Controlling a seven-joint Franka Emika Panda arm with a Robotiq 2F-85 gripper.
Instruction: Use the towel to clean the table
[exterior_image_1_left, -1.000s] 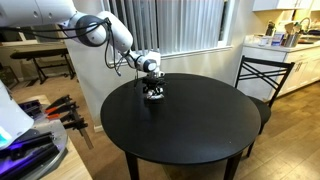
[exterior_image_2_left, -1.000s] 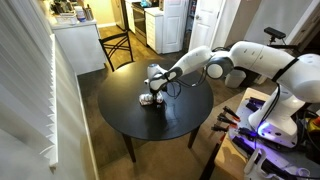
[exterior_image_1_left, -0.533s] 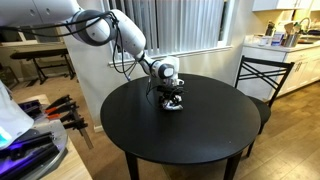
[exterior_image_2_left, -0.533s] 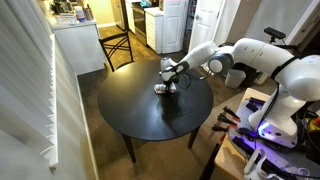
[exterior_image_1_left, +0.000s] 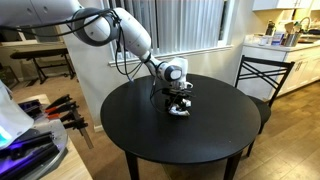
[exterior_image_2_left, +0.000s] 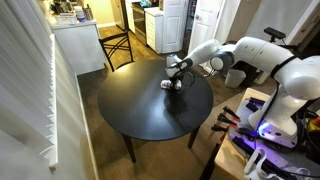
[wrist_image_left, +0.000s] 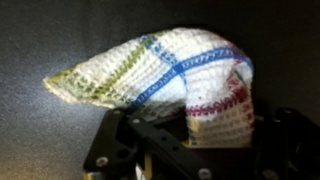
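Note:
A white woven towel (wrist_image_left: 160, 75) with blue, green and red stripes fills the wrist view, bunched on the black round table (exterior_image_1_left: 180, 135). My gripper (exterior_image_1_left: 179, 104) points down onto the table and is shut on the towel (exterior_image_1_left: 180, 110), pressing it against the tabletop. In an exterior view the gripper (exterior_image_2_left: 175, 82) and towel (exterior_image_2_left: 168, 85) sit towards the table's far side from the window blinds. The fingertips are hidden under the towel in the wrist view.
A black chair (exterior_image_1_left: 262, 80) stands at the table's edge, also seen in an exterior view (exterior_image_2_left: 118, 48). A kitchen counter (exterior_image_1_left: 285, 50) lies behind it. Window blinds (exterior_image_2_left: 30, 80) run along one side. Tools and equipment (exterior_image_1_left: 40, 120) sit near the arm's base.
My gripper has dragged the towel across the tabletop, from the side near the arm's base towards the middle and the chair side.

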